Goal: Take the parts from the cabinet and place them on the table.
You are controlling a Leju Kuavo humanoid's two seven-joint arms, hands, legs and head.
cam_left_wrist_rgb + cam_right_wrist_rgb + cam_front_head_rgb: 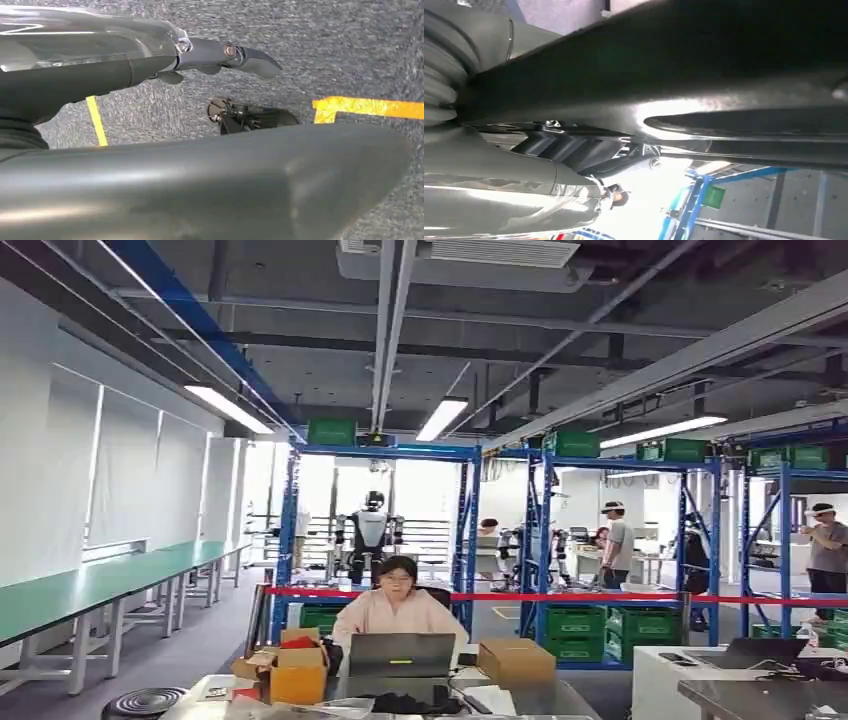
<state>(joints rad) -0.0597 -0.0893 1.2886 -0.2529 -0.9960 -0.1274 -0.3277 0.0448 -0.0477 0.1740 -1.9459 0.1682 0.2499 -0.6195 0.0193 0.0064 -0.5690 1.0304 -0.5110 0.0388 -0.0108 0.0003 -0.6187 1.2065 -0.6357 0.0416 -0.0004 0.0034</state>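
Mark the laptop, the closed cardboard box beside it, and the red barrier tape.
laptop [401,654]: head view, middle of the grey lid's back.
closed cardboard box [516,661]: head view, its front face.
red barrier tape [560,597]: head view, the strip between the blue racks.

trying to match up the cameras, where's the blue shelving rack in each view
head view: the blue rack spans the middle, behind the person at the laptop.
left wrist view: not in it; grey floor with yellow tape.
right wrist view: the blue rack lies turned on its side against bright light.
shared landmark: the green crate on the rack.
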